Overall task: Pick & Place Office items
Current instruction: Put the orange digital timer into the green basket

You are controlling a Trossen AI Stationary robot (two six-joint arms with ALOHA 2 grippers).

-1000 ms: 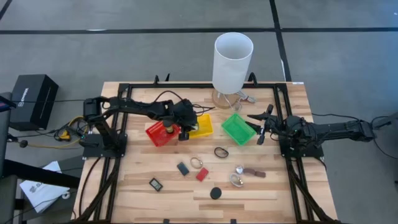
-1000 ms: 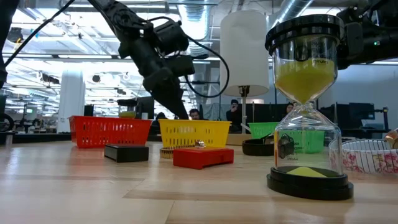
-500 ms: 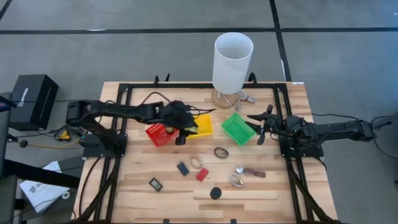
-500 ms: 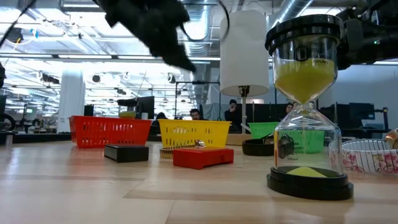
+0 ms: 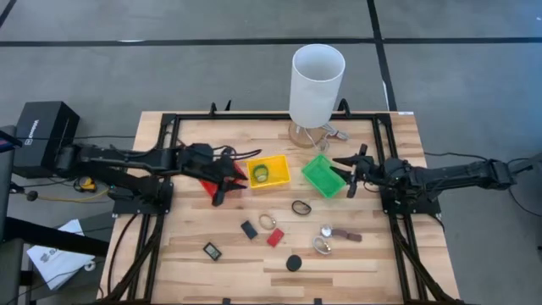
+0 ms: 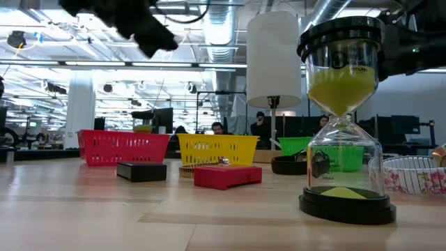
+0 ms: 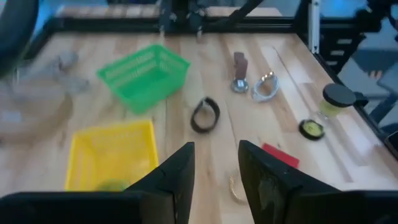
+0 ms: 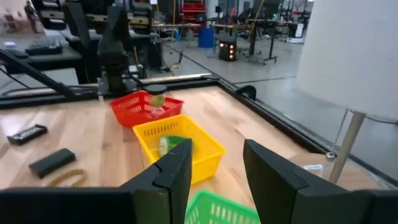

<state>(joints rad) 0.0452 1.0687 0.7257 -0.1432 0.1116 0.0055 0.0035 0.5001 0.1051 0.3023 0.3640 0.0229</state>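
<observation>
Small office items lie flat on the wooden table: a black rectangle [image 5: 249, 229], a thin ring [image 5: 269, 221], a red rectangle [image 5: 275, 237], a dark framed rectangle [image 5: 212, 251], a black ring [image 5: 301, 206], a silvery clip [image 5: 322, 246]. An hourglass [image 6: 345, 118] with a black cap [image 5: 294, 263] stands on its base. A green ring [image 5: 261, 174] lies in the yellow basket [image 5: 281, 161]. My left gripper [image 5: 222, 188] hangs open and empty above the red basket [image 5: 206, 180]. My right gripper [image 5: 349, 174] is open and empty beside the green basket [image 5: 322, 176].
A tall white cylinder [image 5: 317, 80] stands at the far edge behind the baskets. A black frame [image 5: 169, 127] runs around the table. A brown piece [image 5: 345, 235] lies near the clip. Bare wood shows at the near left corner [image 5: 161, 271]. People sit far off in the room [image 6: 261, 125].
My left arm has drawn back from the yellow basket toward the table's left edge and now hangs over the red basket; in the low view it has risen. The green ring in the yellow basket, covered by the gripper before, now shows. The right gripper has shifted only slightly.
</observation>
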